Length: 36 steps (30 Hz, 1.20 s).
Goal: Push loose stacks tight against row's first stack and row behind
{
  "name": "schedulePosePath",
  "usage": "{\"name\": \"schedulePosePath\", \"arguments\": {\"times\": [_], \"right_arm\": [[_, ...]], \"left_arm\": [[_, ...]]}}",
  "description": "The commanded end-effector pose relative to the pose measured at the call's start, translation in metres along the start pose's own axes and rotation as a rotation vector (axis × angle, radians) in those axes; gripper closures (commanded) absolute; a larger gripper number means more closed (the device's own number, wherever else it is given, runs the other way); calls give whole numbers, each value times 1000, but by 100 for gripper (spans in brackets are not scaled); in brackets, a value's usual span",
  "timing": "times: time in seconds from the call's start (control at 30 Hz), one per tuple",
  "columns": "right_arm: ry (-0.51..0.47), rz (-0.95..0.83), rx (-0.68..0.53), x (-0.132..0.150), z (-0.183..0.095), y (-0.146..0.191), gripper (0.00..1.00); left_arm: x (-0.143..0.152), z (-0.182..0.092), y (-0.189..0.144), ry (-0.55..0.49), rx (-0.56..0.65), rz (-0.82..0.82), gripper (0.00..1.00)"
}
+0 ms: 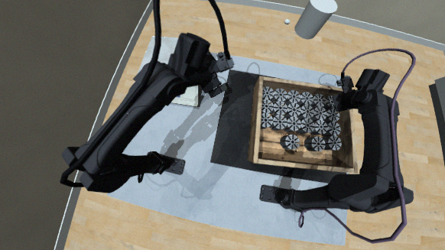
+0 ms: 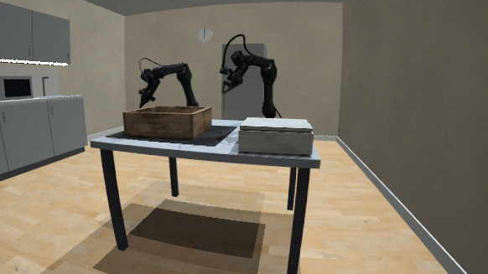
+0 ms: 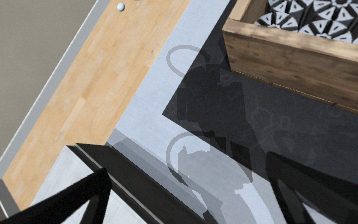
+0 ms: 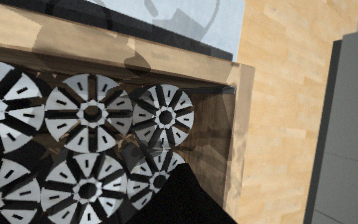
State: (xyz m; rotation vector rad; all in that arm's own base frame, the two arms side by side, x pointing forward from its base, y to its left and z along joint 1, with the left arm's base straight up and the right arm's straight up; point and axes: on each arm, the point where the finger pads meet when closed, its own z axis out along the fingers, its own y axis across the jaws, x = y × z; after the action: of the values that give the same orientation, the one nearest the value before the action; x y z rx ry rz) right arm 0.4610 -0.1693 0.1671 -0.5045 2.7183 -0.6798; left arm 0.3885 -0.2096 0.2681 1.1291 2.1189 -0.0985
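Here we were, with the wooden crate (image 1: 256, 121) (image 2: 159, 125) (image 3: 290, 60) (image 4: 242, 100) on the dark mat (image 1: 233, 125) (image 2: 220, 134) (image 3: 210, 110) (image 4: 165, 40), right of centre in the top view, and the table (image 1: 229, 197) (image 2: 168, 149) (image 3: 155, 75) (image 4: 220, 25) beneath it all. Inside, we had the packed stacks (image 1: 306, 111) (image 3: 320, 10) (image 4: 92, 114) filling the upper part of the crate as the top view showed it.

Below them, look, we counted three more! The left-hand stack (image 1: 292, 142) stood apart from its neighbours, with a plain gap to its right. The middle stack (image 1: 317, 144) was near the right-hand stack (image 1: 335, 143), and that one stood toward the crate's right wall. We saw bare crate floor between the left-hand stack and the packed block above; whether the right-hand stack touched that block, we could not tell.

Over to the right gripper (image 1: 341, 105) (image 2: 142, 105) (image 4: 186, 167): its fingers were closed with nothing held, at the crate's upper right in the top view, tips pointing down. In its wrist view they covered part of a stack low in the frame; contact we could not tell.

And the left gripper (image 1: 219, 88) (image 2: 225, 90) (image 3: 184, 168)? Wide open and empty, above the table, left of the crate in the top view, near the pale box (image 1: 186, 99) (image 2: 276, 142) (image 3: 60, 185).
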Motion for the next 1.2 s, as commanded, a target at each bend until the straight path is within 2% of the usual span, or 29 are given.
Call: {"name": "schedulePosePath", "arguments": {"times": [0.0, 0.2, 0.33, 0.43, 0.5, 0.67, 0.87, 1.0, 1.03, 1.07, 1.1, 1.13, 1.17], "right_arm": [[63, -179, -173, 42, -18, 32, 99], [125, -339, -407, 100, -33, 76, 99], [132, -426, -564, 133, -49, 105, 99], [127, -449, -596, 137, -54, 112, 99], [126, -473, -667, 153, -62, 123, 99], [115, -508, -783, 177, -80, 144, 99], [105, -526, -852, 189, -91, 158, 99], [96, -527, -834, 186, -91, 154, 99], [104, -517, -832, 188, -88, 155, 99], [91, -519, -798, 181, -86, 150, 99], [100, -498, -789, 181, -86, 148, 99], [129, -492, -831, 191, -80, 158, 99], [135, -493, -842, 190, -74, 160, 99]], "left_arm": [[-16, -30, 48, -195, -187, -161, 0], [-3, -85, 103, -384, -387, -347, 0], [11, -123, 130, -515, -506, -453, 0], [15, -125, 134, -534, -520, -474, 0], [23, -150, 144, -604, -584, -516, 0], [45, -179, 157, -688, -682, -585, 0], [56, -203, 161, -754, -739, -610, 0], [56, -199, 161, -746, -730, -610, 0], [57, -205, 158, -748, -733, -595, 0], [53, -193, 160, -720, -713, -584, 0], [46, -205, 157, -740, -717, -571, 0], [47, -217, 156, -757, -737, -567, 0], [48, -215, 157, -751, -735, -569, 0]]}}
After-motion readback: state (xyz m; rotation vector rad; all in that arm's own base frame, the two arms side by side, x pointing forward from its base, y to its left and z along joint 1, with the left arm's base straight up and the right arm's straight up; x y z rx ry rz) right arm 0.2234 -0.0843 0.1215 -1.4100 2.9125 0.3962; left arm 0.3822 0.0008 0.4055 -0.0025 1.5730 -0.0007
